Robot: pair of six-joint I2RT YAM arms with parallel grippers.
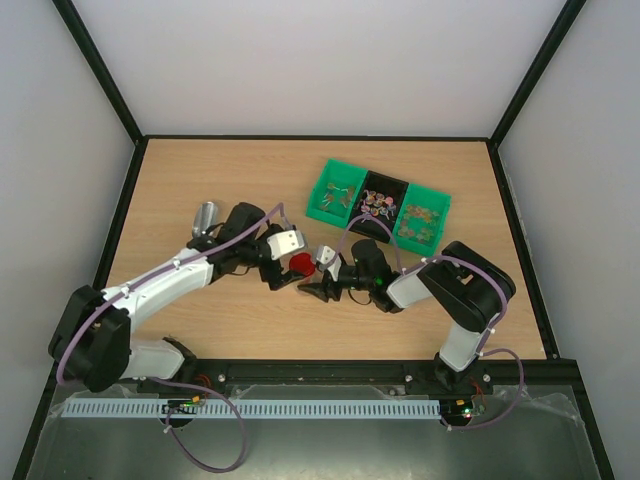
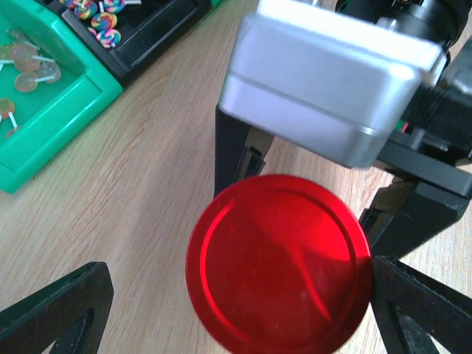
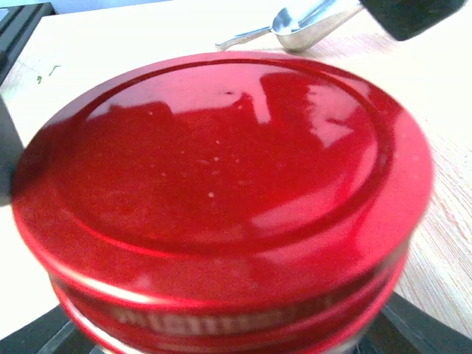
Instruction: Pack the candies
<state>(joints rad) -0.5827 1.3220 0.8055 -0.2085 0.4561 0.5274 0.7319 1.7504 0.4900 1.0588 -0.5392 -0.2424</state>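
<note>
The candies lie in a row of bins at the back right: a green bin [image 1: 338,193], a black one [image 1: 381,201] and a second green one [image 1: 422,220]. In the left wrist view, lollipop-style candies [image 2: 26,70] show in the green bin at top left. A jar with a red round lid [image 1: 300,263] stands mid-table. My right gripper [image 1: 310,273] is shut on the jar, whose lid [image 3: 221,169] fills its wrist view. My left gripper [image 2: 236,310] hangs over the lid [image 2: 279,264], its jaws open wide on either side. The jar's contents are hidden.
A silver metal scoop [image 1: 205,218] lies on the wood at the left, behind my left arm, and also shows as the scoop [image 3: 310,22] at the top of the right wrist view. The two arms meet closely at mid-table.
</note>
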